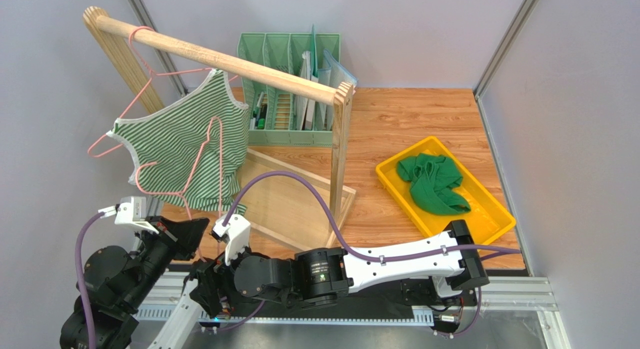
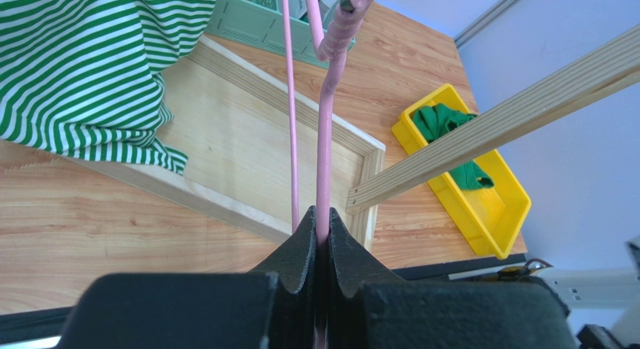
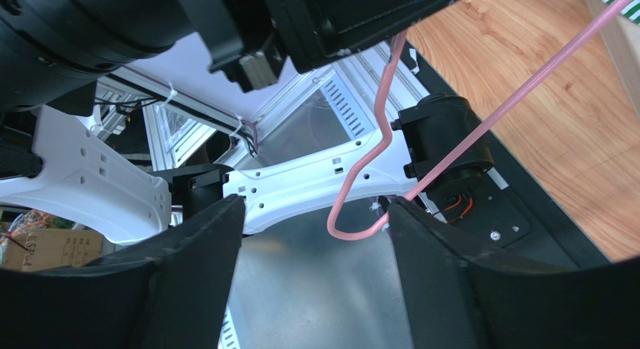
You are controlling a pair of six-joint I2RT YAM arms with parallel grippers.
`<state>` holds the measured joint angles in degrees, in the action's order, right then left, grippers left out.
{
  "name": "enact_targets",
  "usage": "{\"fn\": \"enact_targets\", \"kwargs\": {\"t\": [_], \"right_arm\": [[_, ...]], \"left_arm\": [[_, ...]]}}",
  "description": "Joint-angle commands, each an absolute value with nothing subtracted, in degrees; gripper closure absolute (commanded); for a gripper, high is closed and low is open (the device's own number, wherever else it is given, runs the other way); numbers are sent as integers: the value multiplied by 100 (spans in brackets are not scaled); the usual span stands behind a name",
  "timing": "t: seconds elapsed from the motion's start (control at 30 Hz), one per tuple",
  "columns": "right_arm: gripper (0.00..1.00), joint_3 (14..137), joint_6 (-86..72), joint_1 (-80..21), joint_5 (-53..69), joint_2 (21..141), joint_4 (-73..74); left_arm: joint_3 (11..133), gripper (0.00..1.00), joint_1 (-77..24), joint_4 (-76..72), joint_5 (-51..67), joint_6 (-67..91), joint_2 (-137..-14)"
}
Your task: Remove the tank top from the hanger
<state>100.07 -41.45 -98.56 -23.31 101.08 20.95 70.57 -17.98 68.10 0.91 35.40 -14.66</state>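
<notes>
Left wrist: hanger [image 2: 324, 154] inside left tool [image 2: 321, 220]

This is a robot lab: plain grey walls [image 1: 421, 34] and silver metal posts [image 1: 505, 41] box in a brown wooden table [image 1: 421, 131], and two black and white robot arms [image 1: 398, 263] sit on a silver metal rail [image 1: 518, 293]

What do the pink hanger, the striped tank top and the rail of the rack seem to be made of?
The hanger is probably metal wire with a smooth pink coating; it is thin and has a slight sheen. The tank top looks like soft knit fabric, matte, with green and white stripes; it hangs in folds. The rail is pale unpainted wood, with visible grain.
</notes>
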Motion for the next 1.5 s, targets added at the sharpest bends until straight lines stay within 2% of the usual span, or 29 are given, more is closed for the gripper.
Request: {"fn": "enact_targets", "kwargs": {"t": [0.0,0.03,0.1,0.2,0.27,0.43,0.5,0.57,0.73,0.77,0.87,1.0,1.07,1.17,1.2,1.3,1.4,1.47], "right_arm": [[29,9817,-4614,-9861,-2312,10160,1433],[30,9887,-4579,-9870,-2268,10212,1424],[37,9940,-4544,-9861,-2250,10283,1415],[41,9958,-4596,-9861,-2241,10353,1397],[50,9976,-4632,-9844,-2163,10415,1380],[54,9818,-4737,-9782,-2136,10424,1196],[59,9669,-4807,-9704,-2092,10415,1038],[68,9580,-4922,-9633,-1917,10415,915],[79,9562,-5054,-9510,-1644,10459,774],[87,9571,-5097,-9510,-1617,10459,765],[100,9519,-5159,-9510,-1512,10433,695],[100,9080,-5430,-9510,-1424,10196,82],[100,8878,-5519,-9510,-1476,10055,27],[100,8711,-5739,-9501,-1547,9906,-394],[100,8606,-5783,-9501,-1556,9870,-474],[100,8491,-5950,-9501,-1661,9782,-571],[100,8438,-6090,-9492,-1784,9721,-606],[100,8376,-6204,-9475,-1837,9695,-598]], "left_arm": [[7198,100,-1819,6609,9,3674,-1415],[7198,100,-1811,6609,17,3674,-1424],[7190,100,-1811,6609,9,3691,-1424],[7207,100,-1811,6636,17,3718,-1415],[7242,100,-1811,6644,35,3709,-1406],[7330,100,-1811,6697,61,3709,-1415],[7313,100,-1819,6689,53,3709,-1424],[7260,100,-1811,6671,70,3709,-1433],[7128,100,-1811,6601,105,3683,-1459],[7119,100,-1811,6583,114,3665,-1459],[7119,100,-1811,6539,202,3534,-1459],[7128,100,-1811,6487,255,3296,-1441],[7119,93,-1819,6469,307,3148,-1441],[7119,71,-1811,6469,369,3024,-1433],[7137,59,-1811,6469,387,2971,-1424],[7198,39,-1811,6451,483,2918,-1363],[7303,25,-1819,6425,562,2918,-1266],[7374,21,-1819,6433,528,2900,-1205]]}}
